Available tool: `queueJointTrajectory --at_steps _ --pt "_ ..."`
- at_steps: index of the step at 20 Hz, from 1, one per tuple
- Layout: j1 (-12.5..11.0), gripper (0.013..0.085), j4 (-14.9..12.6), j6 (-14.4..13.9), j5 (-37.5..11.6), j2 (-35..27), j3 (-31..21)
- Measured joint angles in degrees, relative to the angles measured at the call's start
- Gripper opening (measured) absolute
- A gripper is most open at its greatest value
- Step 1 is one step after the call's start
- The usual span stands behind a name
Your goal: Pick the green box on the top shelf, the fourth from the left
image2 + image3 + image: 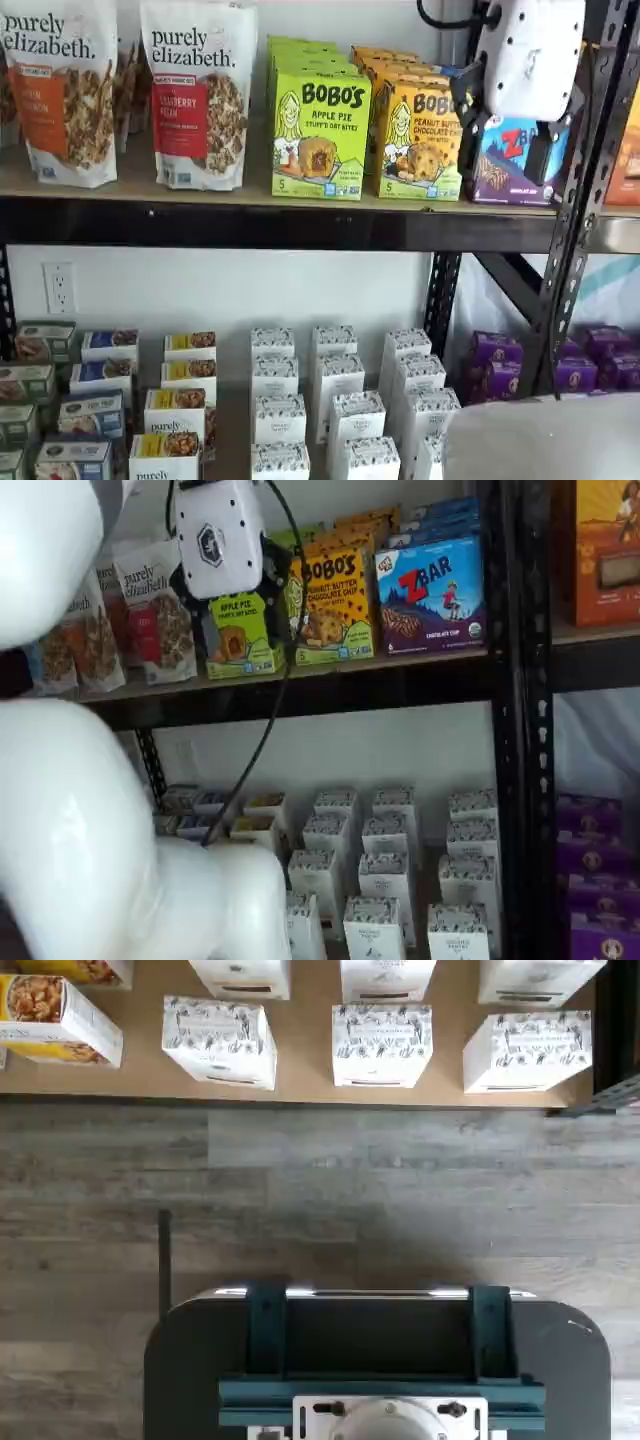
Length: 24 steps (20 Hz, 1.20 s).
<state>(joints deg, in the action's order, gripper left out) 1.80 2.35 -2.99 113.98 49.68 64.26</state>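
Note:
The green box [320, 135] is a lime-green Bobo's Apple Pie carton. It stands upright at the front of a row on the top shelf [250, 228] and shows in both shelf views [238, 632]. My gripper [510, 120] hangs in front of the shelf, to the right of the box in one shelf view and just above it in the other [240, 600]. Its white body and black finger parts show, and it is open. It holds nothing. The wrist view shows the fingers, set wide apart, but not the green box.
A yellow-orange Bobo's box [420, 140] stands right of the green one, then a Z Bar box [510, 160]. Granola bags [200, 95] stand to its left. Small white boxes [335, 400] fill the lower shelf. A black upright [580, 200] stands at the right.

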Motion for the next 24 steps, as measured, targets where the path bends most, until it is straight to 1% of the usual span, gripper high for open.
queueJointTrajectory --at_steps 1,2,3,4,6,11,14,16,21,24 --pt "-1.09 0.0850 1.16 0.69 -0.79 0.53 -0.47" --pt "-4.09 0.0850 4.29 2.36 -2.69 1.84 -1.69" --pt "-5.34 0.0850 5.80 3.13 -3.40 2.29 -2.10" --pt "-5.78 0.0850 6.49 3.47 -3.65 2.41 -2.23" --pt "-5.63 0.0850 6.51 3.41 -3.62 2.37 -2.21" --pt "-4.19 0.0850 5.60 2.42 -4.61 2.84 -2.83" --pt "-2.31 0.0850 4.72 0.99 -5.86 3.20 -3.47" --pt "-0.67 0.0850 4.26 -0.35 -7.13 3.35 -3.90" --pt "6.93 0.0850 1.38 -6.78 -10.65 2.49 -4.61" --pt "10.08 0.0850 0.21 -9.60 -13.10 2.02 -5.34"
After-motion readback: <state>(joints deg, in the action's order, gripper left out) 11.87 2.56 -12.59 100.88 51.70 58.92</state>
